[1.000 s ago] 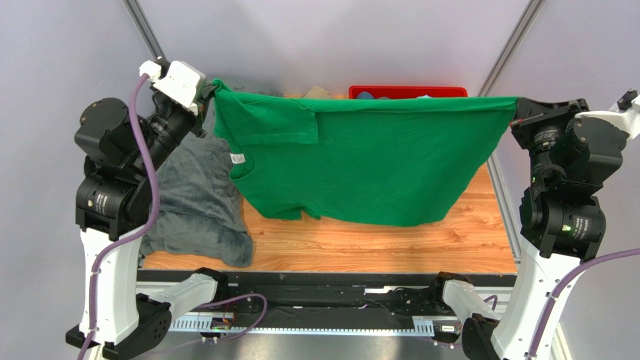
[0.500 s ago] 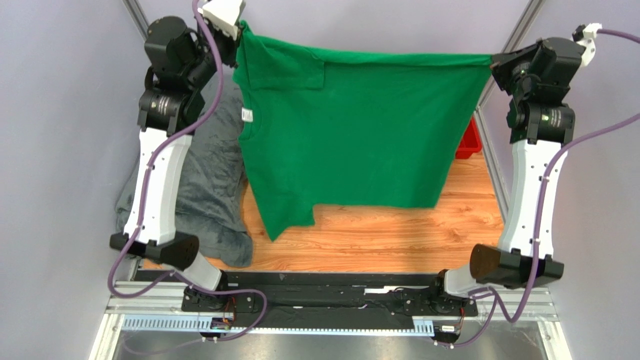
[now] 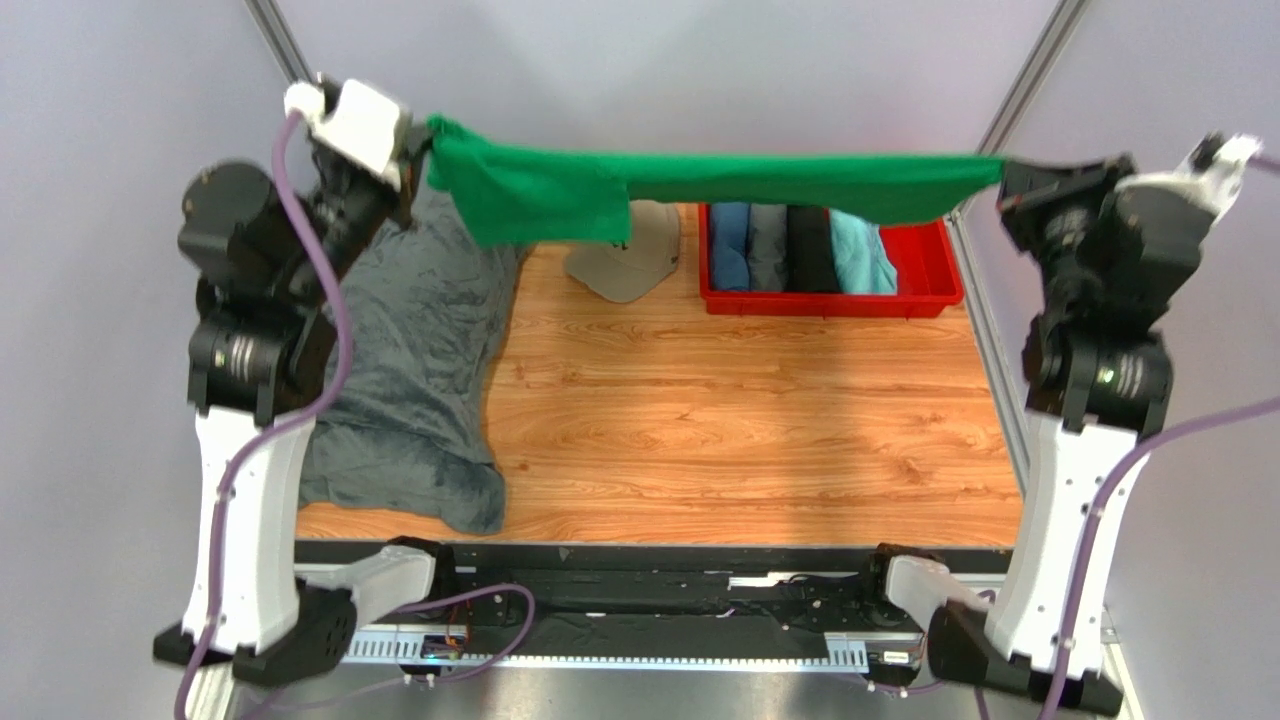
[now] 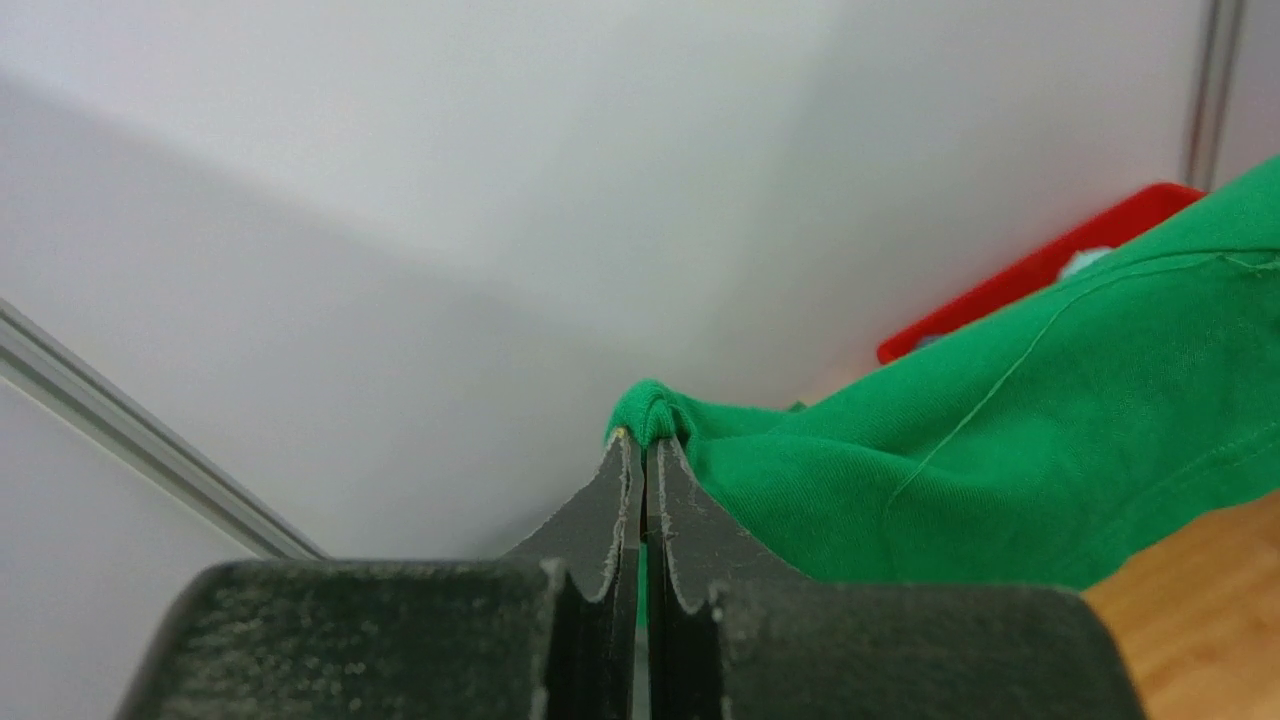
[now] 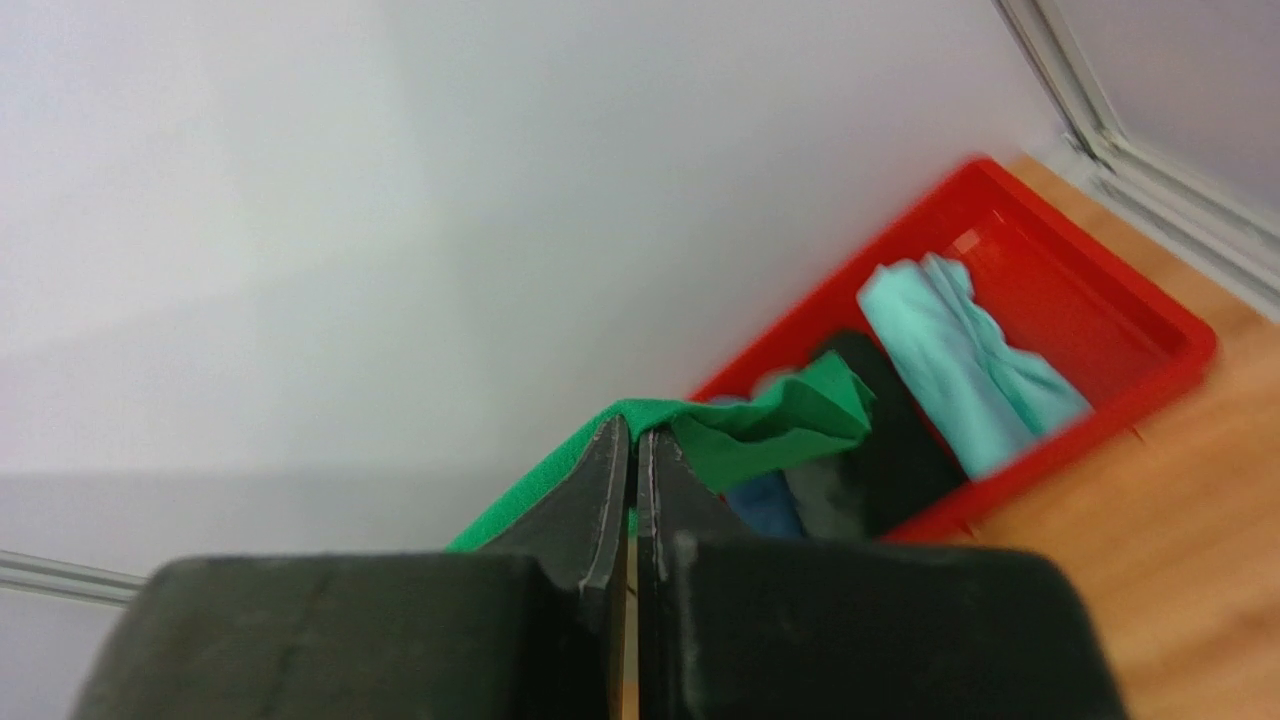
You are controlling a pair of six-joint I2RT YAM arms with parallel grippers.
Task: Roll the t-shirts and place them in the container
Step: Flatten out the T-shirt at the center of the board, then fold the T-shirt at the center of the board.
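Note:
The emerald-green t-shirt [image 3: 706, 177] hangs stretched in the air as a narrow band between both grippers, over the far side of the table. My left gripper [image 3: 425, 146] is shut on its left corner; the cloth [image 4: 962, 450] shows pinched between the fingertips in the left wrist view. My right gripper [image 3: 1004, 168] is shut on its right corner, with green cloth [image 5: 751, 428] bunched at the tips. Rolled tees in blue, grey, black and aqua [image 3: 804, 248] lie side by side in the red tray [image 3: 917, 300].
A big dark grey-green blanket [image 3: 413, 360] lies heaped along the table's left side. A tan cap [image 3: 631, 258] sits at the back, left of the red tray. The wooden tabletop [image 3: 736, 428] stretches between the arms. Metal frame posts stand at the back corners.
The shirt first hung as a wide sheet facing the camera, was lifted higher, and now swings up and back, seen edge-on as a thin band. Both arms have pulled back.

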